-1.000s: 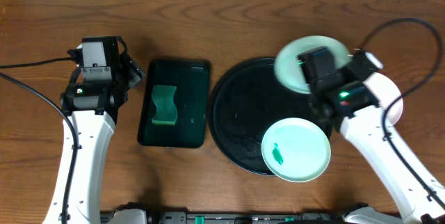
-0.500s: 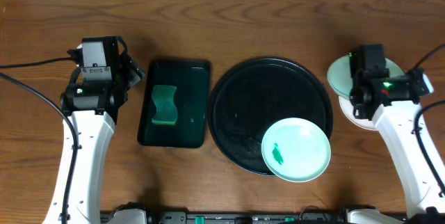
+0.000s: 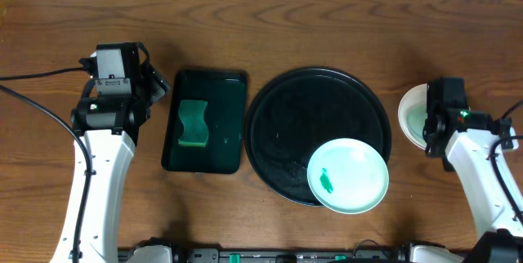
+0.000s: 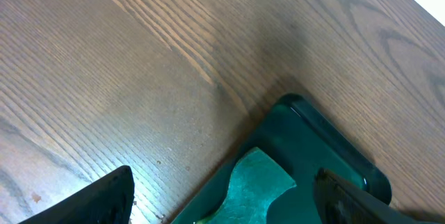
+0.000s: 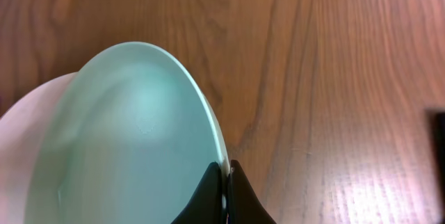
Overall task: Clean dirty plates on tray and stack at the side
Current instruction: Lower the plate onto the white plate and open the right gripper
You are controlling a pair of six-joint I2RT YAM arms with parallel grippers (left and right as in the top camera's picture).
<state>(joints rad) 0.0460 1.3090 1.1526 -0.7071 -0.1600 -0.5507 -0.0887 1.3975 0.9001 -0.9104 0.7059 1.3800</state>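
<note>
The right pincer, clamped on the rim of a clean mint plate, has carried it in the past second from above the far rim of the round black tray to the worktop on the right. There it hangs over the white plate, so the stack looks about to gain its second piece. Of three plates, one white and two mint, only the smeared mint plate remains on the tray, overhanging its near-right rim, its green smear unwiped. The left pincer waits with fingers apart beside the one rectangular tray and its single green sponge.
</note>
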